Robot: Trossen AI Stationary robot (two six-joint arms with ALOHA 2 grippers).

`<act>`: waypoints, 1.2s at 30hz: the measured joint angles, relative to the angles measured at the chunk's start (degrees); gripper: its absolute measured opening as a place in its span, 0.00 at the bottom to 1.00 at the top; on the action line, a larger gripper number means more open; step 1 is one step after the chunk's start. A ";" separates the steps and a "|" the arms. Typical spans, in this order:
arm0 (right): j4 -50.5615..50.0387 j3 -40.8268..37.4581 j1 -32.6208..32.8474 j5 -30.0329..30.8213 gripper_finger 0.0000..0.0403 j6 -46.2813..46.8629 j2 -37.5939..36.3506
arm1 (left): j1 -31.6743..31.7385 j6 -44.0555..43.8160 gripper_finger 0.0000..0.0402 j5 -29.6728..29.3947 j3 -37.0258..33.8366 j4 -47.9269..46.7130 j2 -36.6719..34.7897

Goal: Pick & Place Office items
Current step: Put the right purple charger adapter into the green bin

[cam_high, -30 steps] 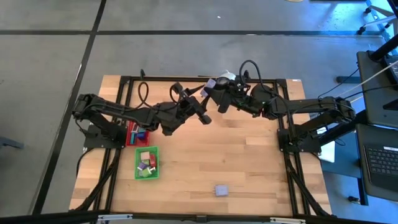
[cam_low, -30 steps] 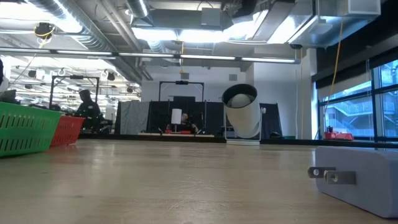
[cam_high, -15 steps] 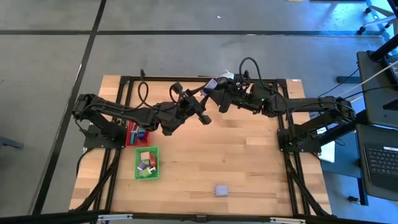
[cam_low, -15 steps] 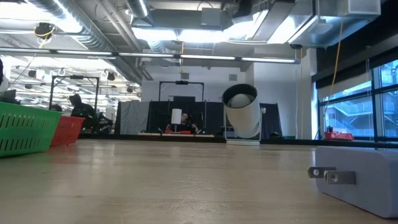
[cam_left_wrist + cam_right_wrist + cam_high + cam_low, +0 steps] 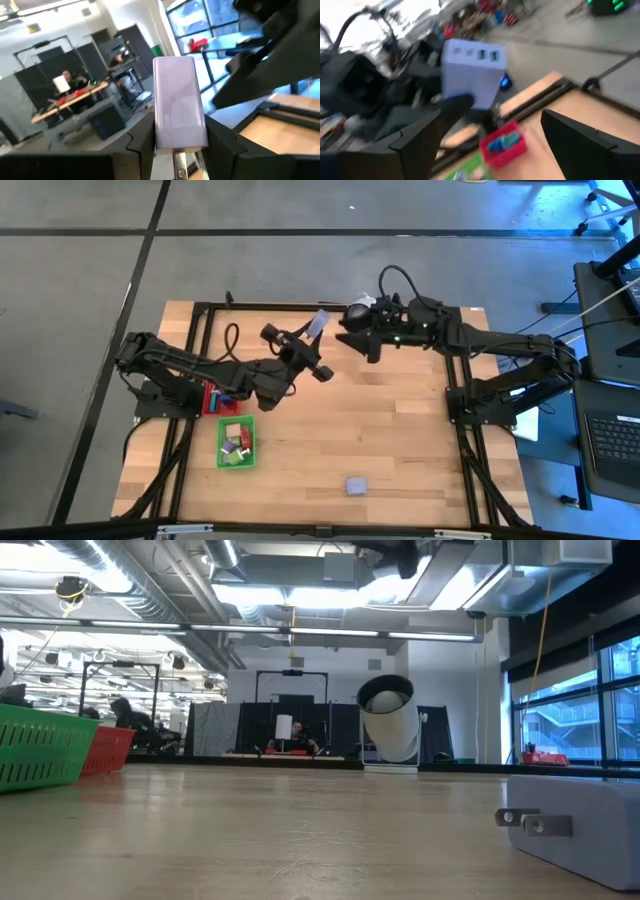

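A lavender block (image 5: 320,322), a plug-in charger with metal prongs (image 5: 179,167), hangs in the air over the table's far middle, and my left gripper (image 5: 313,336) is shut on it. Just to its right, my right gripper (image 5: 352,333) stands open and apart from the block, which shows ahead of its spread fingers (image 5: 472,72). A second lavender block (image 5: 354,485) lies flat on the table near the front edge, close in the low view (image 5: 580,830). The red tray (image 5: 218,397) and the green tray (image 5: 236,442) at the left hold small coloured pieces. My left gripper pinches the block's two long sides (image 5: 159,142) between its two fingers, at the prong end. The rest of the block sticks out past the fingertips. The fingers point toward the table's far right, held level. The block is lifted clear of the table.
A white round object with a dark centre (image 5: 390,720) stands at the far edge. The table's black frame rails (image 5: 200,340) run along the left, right and far sides. Bare wood (image 5: 380,430) lies between the trays and the right arm's base.
My right gripper has opened and let go of the lavender block, which both grippers held a second ago. My left gripper has kept hold of it and carried it a little toward the table's left edge, away from the right gripper.
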 joint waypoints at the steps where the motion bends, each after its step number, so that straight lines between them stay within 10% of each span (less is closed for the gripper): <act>1: -1.42 0.00 -0.38 -2.50 0.84 0.01 -0.51 | -0.29 -1.87 0.31 -0.71 0.00 -2.22 0.00; 6: -7.71 0.00 -1.28 -12.58 0.84 -0.18 -2.06 | -0.87 -15.56 0.31 6.69 0.00 -17.31 0.00; 15: -13.38 0.00 -1.34 -13.45 0.84 -0.70 -2.25 | 0.94 -60.76 0.31 32.60 0.00 -53.58 -0.39; 22: -21.44 0.00 -1.34 -12.66 0.84 -2.17 -2.25 | -2.61 -87.29 0.31 63.21 0.00 -83.52 -1.62; 36: -28.43 0.00 -1.29 -5.56 0.84 -6.17 -2.23 | -15.90 -107.61 0.31 82.98 -11.87 -87.43 -1.64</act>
